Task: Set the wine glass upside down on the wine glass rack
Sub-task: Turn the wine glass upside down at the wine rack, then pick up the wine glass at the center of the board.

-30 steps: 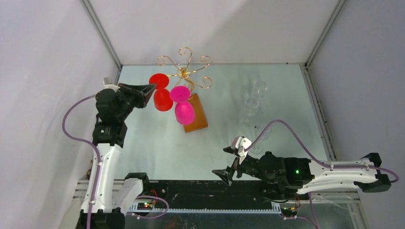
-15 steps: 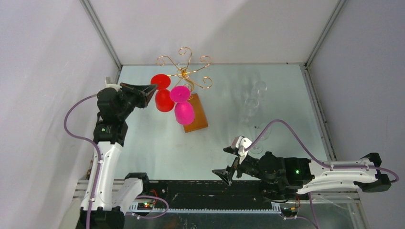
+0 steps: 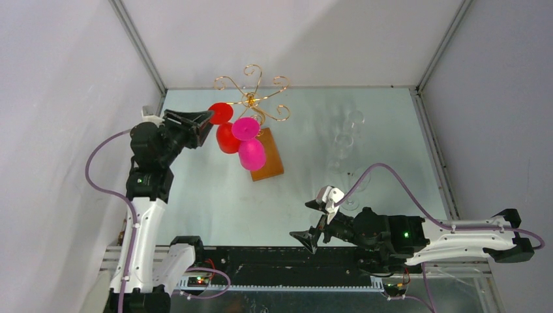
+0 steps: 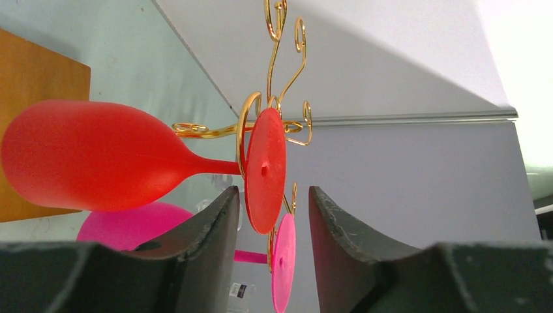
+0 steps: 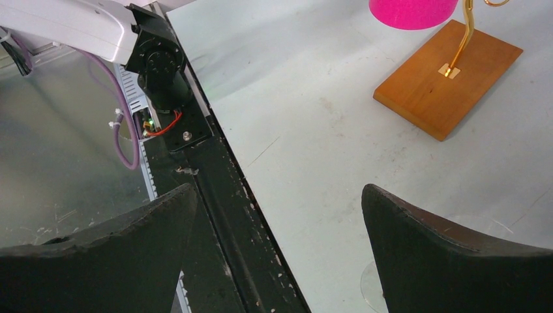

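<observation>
Red plastic catches the eye first: the red wine glass hangs bowl-down on the wine glass rack, its stem threaded through one of the gold scroll arms and its round foot lying against the curl above. The left wrist view shows that foot edge-on between the two dark fingers of the left hand, with a clear gap on one side at least, so the hand brackets the foot with its jaws apart rather than clamped on it. Just beside the red glass, a pink wine glass hangs the same way from a neighbouring arm, above the brown wooden base. The rack stands toward the far left part of the pale desk. The right hand sits low near the front edge of the desk, well apart from the rack, its fingers spread wide with nothing between them. Faint clear glasses stand on the right side of the desk.
</observation>
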You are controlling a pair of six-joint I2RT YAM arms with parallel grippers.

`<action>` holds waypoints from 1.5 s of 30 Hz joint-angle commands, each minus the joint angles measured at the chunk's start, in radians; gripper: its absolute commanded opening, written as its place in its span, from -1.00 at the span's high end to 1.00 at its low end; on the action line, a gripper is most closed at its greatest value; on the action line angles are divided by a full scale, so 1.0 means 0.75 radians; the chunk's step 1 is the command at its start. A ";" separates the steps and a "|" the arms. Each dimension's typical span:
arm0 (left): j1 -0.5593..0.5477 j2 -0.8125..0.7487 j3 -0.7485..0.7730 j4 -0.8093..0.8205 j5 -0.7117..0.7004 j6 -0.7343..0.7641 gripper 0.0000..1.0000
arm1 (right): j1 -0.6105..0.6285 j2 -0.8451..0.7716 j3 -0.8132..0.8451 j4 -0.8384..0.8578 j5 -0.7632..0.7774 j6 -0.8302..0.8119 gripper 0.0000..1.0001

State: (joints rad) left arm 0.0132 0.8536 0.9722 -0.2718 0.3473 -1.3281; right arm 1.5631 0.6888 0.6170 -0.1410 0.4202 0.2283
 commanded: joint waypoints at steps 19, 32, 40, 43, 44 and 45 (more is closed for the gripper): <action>-0.004 -0.161 -0.162 -0.005 0.129 0.048 -0.99 | 0.015 -0.035 0.004 -0.007 0.046 0.038 -0.99; 0.028 -0.279 -0.293 -0.011 0.173 0.177 -0.99 | 0.014 -0.039 0.004 -0.021 0.095 0.097 -0.99; 0.031 -0.358 -0.297 -0.213 0.048 0.441 -0.99 | 0.014 -0.047 0.004 -0.066 0.114 0.170 -0.99; 0.028 -0.380 -0.294 -0.281 0.011 0.549 -0.99 | 0.014 -0.051 0.004 -0.096 0.139 0.207 -0.99; 0.028 -0.391 -0.292 -0.296 0.001 0.571 -0.99 | 0.014 -0.055 0.004 -0.110 0.155 0.215 -0.99; 0.028 -0.396 -0.289 -0.327 -0.023 0.617 -0.99 | 0.013 -0.057 0.004 -0.115 0.164 0.245 -0.99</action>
State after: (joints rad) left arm 0.0265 0.5812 0.7429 -0.4374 0.3904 -1.0241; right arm 1.5673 0.6632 0.6170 -0.2020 0.4873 0.3447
